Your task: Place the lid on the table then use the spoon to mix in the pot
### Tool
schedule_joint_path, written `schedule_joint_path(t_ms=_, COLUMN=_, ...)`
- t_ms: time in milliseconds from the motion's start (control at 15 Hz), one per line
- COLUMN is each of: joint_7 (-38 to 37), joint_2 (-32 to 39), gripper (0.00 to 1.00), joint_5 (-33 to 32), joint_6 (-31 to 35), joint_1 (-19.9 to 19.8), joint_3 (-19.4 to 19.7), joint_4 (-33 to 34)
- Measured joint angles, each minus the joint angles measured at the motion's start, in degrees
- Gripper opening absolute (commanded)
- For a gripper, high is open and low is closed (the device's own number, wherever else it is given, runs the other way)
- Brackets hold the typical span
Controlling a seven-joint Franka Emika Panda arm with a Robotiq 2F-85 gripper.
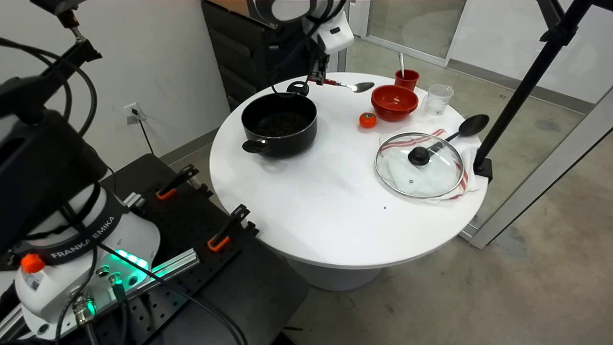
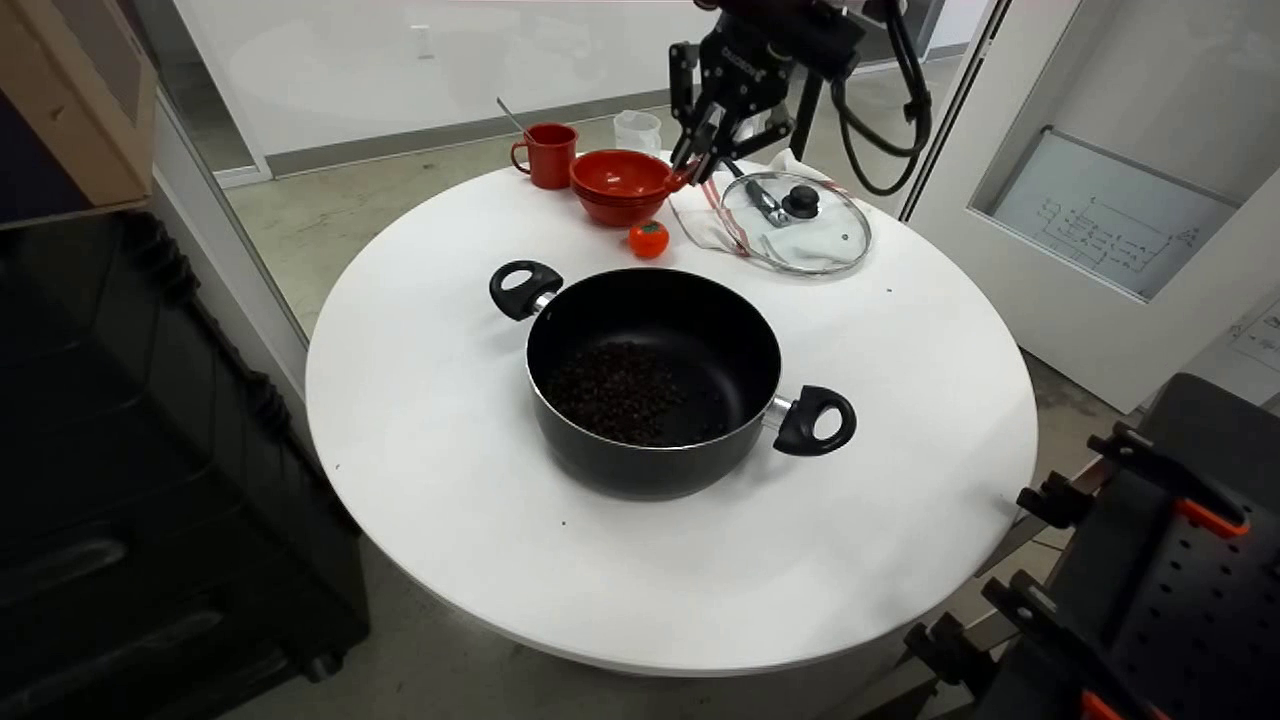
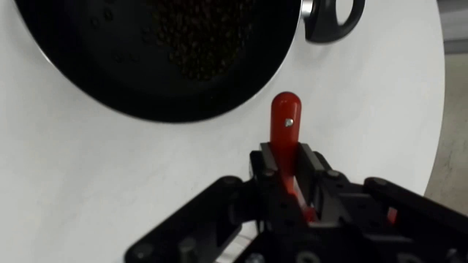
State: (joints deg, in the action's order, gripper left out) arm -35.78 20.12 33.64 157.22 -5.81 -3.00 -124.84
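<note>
Pincer is holding the spoon tightly, but the spoon's bowl is pointing away from the pot.
I am seeing its jaws pressing the red handle from both sides, only its thickness between them. In the wrist view, the pot is lying up and left of the pincer, and the handle's end is appearing near its rim. For mixing, I am judging the spoon's long axis is needing a turn, then a tilt, bowl down. The lid is already resting on the cloth, on the table.
</note>
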Motion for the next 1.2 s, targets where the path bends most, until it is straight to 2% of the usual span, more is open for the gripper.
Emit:
schedule_joint_path(t_ms=200, joint_7=1.98, joint_2=-5.49, gripper=0.05, joint_5=-0.08, joint_6=-8.92, joint_1=2.12, joint_3=-1.41, joint_4=-2.97)
schedule_joint_path(t_ms=533, joint_7=5.64, joint_2=-16.23, gripper=0.05, joint_5=-0.19, joint_6=-19.98, joint_1=7.8, joint_3=-3.62, joint_4=-12.48)
schedule_joint_path(t_ms=733, joint_7=7.72, joint_2=-20.32, gripper=0.05, joint_5=-0.06, joint_6=-28.67, joint_1=10.3, joint_3=-4.64, joint_4=-15.69)
schedule_joint_path(t_ms=933, joint_7=8.54, joint_2=-18.63, gripper=0.05, joint_5=-0.26, joint_6=-36.25, joint_1=12.12, joint_3=-5.3, joint_4=-13.2)
schedule_joint_path(t_ms=1200, joint_7=7.75, joint_2=-7.85, gripper=0.05, joint_5=-3.47, joint_6=-42.58, joint_1=13.41, joint_3=-5.53, joint_4=-1.36)
